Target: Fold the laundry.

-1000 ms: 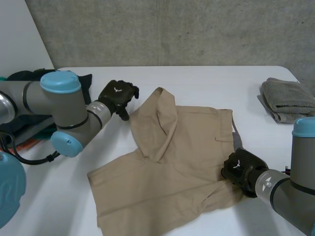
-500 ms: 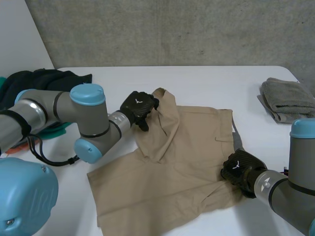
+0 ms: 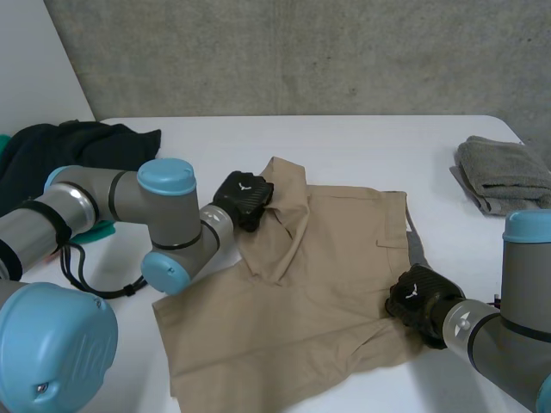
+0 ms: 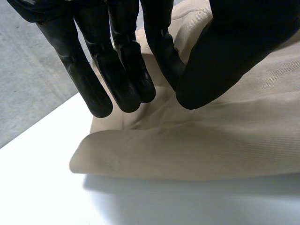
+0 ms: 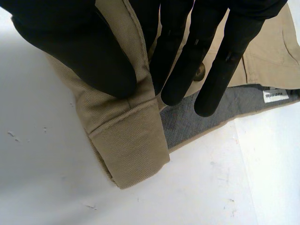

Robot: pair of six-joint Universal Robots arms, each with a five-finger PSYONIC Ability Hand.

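Head view: I count 1 pair of beige shorts [image 3: 327, 284] mid table [image 3: 362, 142], 1 grey towel [image 3: 504, 172] far rt, 1 dark clothes heap [image 3: 82, 142] far left. Rt hand [image 3: 415, 295] pinches the shorts' waistband edge, thumb on top. Left hand [image 3: 244, 198] is at the turned-over flap; can't tell its grip.

A rough grey concrete wall [image 3: 301, 52] spans the top of the frame; a white panel [image 3: 34, 77] stands upper left, behind the white surface [image 3: 362, 142].
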